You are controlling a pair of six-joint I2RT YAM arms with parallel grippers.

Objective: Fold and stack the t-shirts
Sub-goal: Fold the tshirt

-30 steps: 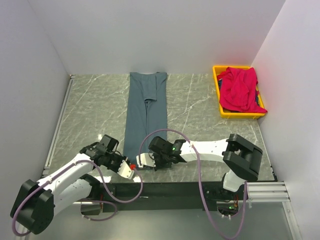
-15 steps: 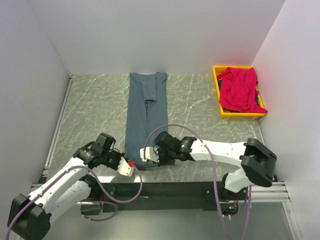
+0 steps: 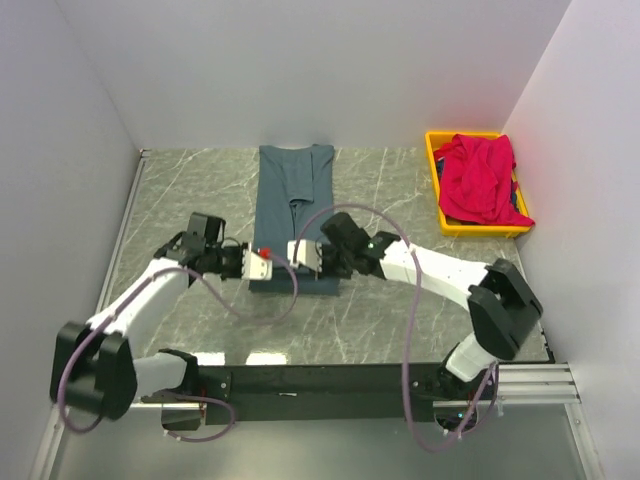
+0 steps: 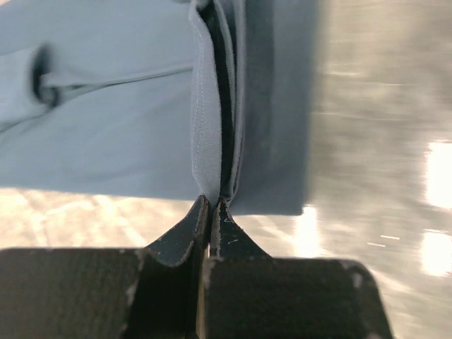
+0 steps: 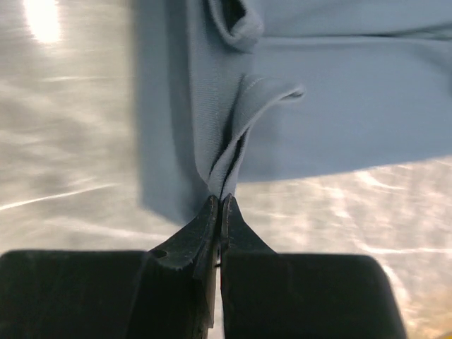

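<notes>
From above, the left tool [image 3: 262, 262] and right tool [image 3: 300, 256] have hauled the near hem of the blue-grey t-shirt [image 3: 295, 185] from the near edge to the middle of the worktop [image 3: 400, 200], doubling it over; left wrist view, clamped tight on that hem; right wrist, the same, so the fold's underway while the red t-shirt [image 3: 478, 178] waits in the far-right bin [image 3: 441, 215].
</notes>
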